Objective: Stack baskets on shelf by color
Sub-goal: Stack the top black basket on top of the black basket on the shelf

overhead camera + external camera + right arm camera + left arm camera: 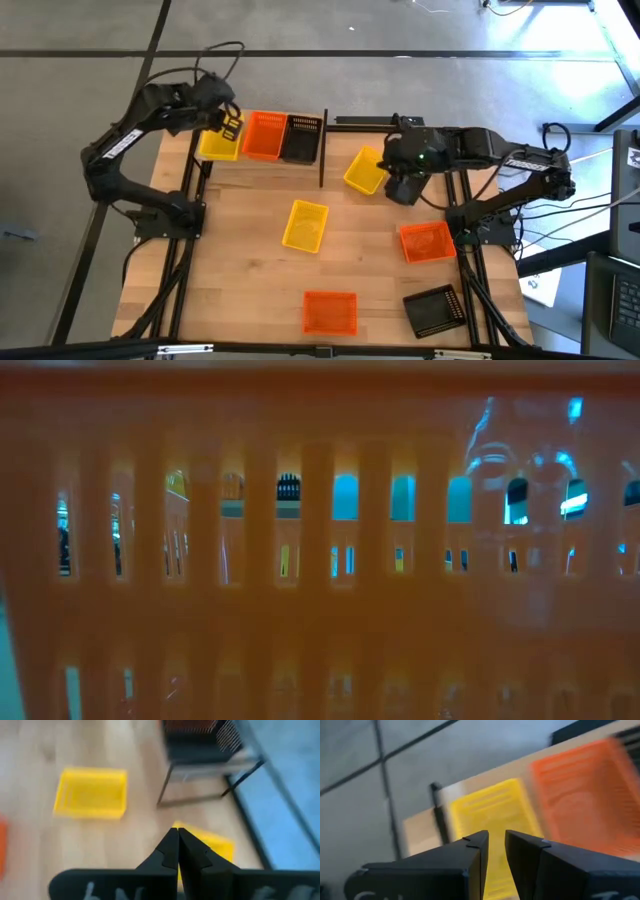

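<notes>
The table [250,270] is seen from above with the shelf [322,150] at its far edge, where one yellow basket [218,145], one orange [264,135] and one black [301,138] are set side by side, apparently as the base of three colour stacks. Five more baskets are left loose: yellow ones at centre [305,225] and by the shelf's end [365,170], orange ones at right [426,242] and front [329,312], a black one at the front corner [434,310]. The left gripper [496,851] is held above the shelved yellow basket, fingers slightly parted and empty. The right gripper [178,851] is poised, pinched shut, over the nearer loose yellow, probably next. A ninth basket cannot be made out; the low view is blocked by orange mesh.
</notes>
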### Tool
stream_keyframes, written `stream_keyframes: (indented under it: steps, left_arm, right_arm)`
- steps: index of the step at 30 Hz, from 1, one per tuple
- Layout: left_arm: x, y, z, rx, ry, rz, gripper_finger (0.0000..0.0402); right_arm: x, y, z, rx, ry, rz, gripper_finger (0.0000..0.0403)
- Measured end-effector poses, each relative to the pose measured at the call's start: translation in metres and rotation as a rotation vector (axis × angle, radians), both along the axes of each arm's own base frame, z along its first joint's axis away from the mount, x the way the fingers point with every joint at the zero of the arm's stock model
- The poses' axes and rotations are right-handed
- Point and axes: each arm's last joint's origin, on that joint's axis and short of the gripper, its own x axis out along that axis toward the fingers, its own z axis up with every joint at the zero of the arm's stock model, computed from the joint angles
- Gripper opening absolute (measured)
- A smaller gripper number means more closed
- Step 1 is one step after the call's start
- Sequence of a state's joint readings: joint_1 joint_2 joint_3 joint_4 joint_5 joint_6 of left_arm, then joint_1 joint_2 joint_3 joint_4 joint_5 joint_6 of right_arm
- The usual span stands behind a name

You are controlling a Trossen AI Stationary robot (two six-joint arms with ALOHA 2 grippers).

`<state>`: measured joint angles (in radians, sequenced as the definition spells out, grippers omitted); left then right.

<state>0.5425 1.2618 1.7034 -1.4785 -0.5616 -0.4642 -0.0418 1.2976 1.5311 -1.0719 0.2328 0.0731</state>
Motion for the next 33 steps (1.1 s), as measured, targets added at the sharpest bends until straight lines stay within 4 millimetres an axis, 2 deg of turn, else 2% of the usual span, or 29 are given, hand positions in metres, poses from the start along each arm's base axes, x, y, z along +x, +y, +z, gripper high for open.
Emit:
stream_keyframes:
  steps: [5,11,17,23,25,30,33]
  left_arm:
    - [0.007,-0.033,0.009,0.029,-0.109,-0.159,0.0055]
    - [0.017,-0.066,0.011,0.02,-0.132,-0.356,0.0055]
    - [0.03,-0.087,0.013,0.029,-0.198,-0.481,0.0055]
    - [0.036,-0.102,0.018,0.037,-0.268,-0.557,0.0055]
    - [0.037,-0.106,0.018,0.035,-0.273,-0.584,0.0055]
    - [0.037,-0.121,0.019,0.029,-0.292,-0.659,0.0055]
    - [0.038,-0.128,0.021,0.028,-0.324,-0.696,0.0055]
  right_arm:
    - [-0.01,0.003,-0.014,0.132,0.191,0.024,0.0]
    - [-0.011,0.004,-0.029,0.308,0.311,-0.259,0.0]
    - [-0.005,-0.004,-0.036,0.372,0.334,-0.385,0.0008]
    - [-0.002,-0.012,-0.043,0.464,0.394,-0.42,0.0054]
    - [-0.003,-0.015,-0.053,0.479,0.438,-0.436,0.0072]
    - [-0.008,-0.022,-0.092,0.482,0.577,-0.463,0.0103]
    - [-0.007,-0.026,-0.115,0.469,0.588,-0.464,0.011]
